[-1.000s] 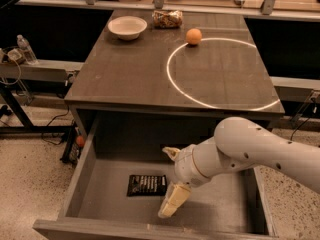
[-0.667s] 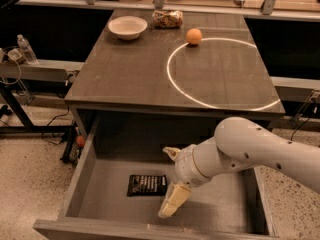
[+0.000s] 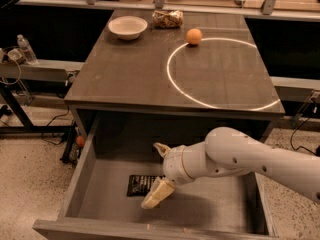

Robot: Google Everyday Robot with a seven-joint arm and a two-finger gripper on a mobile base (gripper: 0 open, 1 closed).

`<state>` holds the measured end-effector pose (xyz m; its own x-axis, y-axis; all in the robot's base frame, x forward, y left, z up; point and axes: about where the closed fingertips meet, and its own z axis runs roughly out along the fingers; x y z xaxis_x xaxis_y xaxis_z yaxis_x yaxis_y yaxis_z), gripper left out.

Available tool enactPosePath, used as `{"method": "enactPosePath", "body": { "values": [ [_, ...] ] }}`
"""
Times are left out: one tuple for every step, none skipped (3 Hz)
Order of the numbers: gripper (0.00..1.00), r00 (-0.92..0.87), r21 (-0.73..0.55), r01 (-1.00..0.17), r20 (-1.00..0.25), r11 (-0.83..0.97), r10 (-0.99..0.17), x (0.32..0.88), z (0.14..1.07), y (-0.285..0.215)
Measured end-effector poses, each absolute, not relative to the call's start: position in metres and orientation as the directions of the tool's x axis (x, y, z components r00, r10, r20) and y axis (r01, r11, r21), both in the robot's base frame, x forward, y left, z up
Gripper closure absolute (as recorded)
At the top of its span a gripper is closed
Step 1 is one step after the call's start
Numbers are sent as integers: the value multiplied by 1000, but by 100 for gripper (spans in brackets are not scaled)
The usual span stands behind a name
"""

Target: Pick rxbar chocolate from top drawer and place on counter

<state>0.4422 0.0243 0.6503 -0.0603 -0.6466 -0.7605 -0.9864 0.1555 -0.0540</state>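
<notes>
The rxbar chocolate is a flat black bar lying on the floor of the open top drawer, left of centre. My gripper is inside the drawer at the bar's right end, low over it. Its fingers are spread: one pale fingertip is behind the bar and the other is in front, covering the bar's right edge. The white arm reaches in from the right. The counter with its white circle stands above the drawer.
On the counter are a white bowl at the back left, a brownish snack bag at the back and an orange ball on the circle's rim. A water bottle stands on a shelf at the left.
My gripper has shifted slightly left, closer over the bar's right end. The bar and the things on the counter have not moved.
</notes>
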Motion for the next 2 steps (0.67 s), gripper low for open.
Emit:
{"method": "enactPosePath", "body": {
  "values": [
    [0,-86,-56,-976,-787,209,-611,458,626,40],
    [0,-104,-55,-970,-788,238,-607,461,612,42]
  ]
}}
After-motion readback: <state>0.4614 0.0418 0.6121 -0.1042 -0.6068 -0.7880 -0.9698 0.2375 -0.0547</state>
